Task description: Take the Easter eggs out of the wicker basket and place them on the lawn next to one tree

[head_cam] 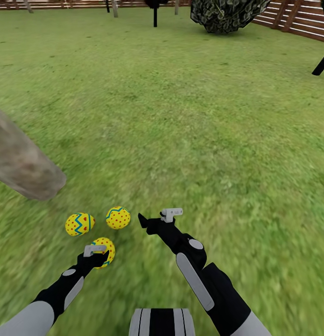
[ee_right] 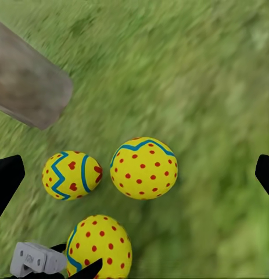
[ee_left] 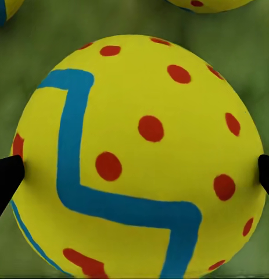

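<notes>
Left gripper [head_cam: 99, 253] pinches the third Easter egg [head_cam: 105, 251] low over the lawn [head_cam: 204, 140], its two mates just ahead beside the tree trunk [head_cam: 22, 163], while the right gripper [head_cam: 157, 217] hangs spread nearby.

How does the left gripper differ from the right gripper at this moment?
The left gripper has its jaws around an egg, touching both its sides; the right gripper holds nothing, jaws open. The left one is beside the other two eggs near the tree; the right one hangs over bare lawn. Both are black.
</notes>
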### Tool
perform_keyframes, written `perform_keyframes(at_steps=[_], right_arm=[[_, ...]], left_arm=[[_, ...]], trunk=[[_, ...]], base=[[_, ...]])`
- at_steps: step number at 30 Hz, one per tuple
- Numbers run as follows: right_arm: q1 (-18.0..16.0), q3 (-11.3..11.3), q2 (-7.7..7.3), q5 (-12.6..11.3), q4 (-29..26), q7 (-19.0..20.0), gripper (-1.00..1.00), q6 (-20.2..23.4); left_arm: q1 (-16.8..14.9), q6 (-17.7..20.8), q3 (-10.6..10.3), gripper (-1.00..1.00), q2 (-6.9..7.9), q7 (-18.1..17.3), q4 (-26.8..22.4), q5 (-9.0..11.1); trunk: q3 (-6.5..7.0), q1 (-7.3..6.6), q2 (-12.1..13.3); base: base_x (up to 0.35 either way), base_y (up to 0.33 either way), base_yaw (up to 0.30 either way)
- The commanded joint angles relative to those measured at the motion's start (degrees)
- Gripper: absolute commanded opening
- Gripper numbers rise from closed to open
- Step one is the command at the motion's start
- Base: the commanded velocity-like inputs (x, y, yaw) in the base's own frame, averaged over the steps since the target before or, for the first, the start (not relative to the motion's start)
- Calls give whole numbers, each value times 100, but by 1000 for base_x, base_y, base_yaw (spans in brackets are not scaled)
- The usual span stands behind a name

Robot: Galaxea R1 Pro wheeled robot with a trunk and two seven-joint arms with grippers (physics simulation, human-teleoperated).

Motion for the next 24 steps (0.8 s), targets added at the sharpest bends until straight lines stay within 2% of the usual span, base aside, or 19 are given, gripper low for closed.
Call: perform_keyframes(at_steps=[1, 20, 24], right_arm=[[-3, 9, -1, -60, -4, -52, 100, 17], [-3, 9, -1, -60, 0, -52, 100, 21], [-3, 9, -1, -60, 0, -52, 100, 20]], left_arm=[[-2, -22, -38, 100, 7, 6, 197, 46], [-9, 79, -48, 100, 7, -36, 205, 37], [-17, 231, -54, 100, 14, -38, 202, 35]], trunk=[[19, -2, 1], [440, -51, 26], [529, -61, 32]], base=[[0, 0, 0], [0, 0, 0], [0, 0, 0]])
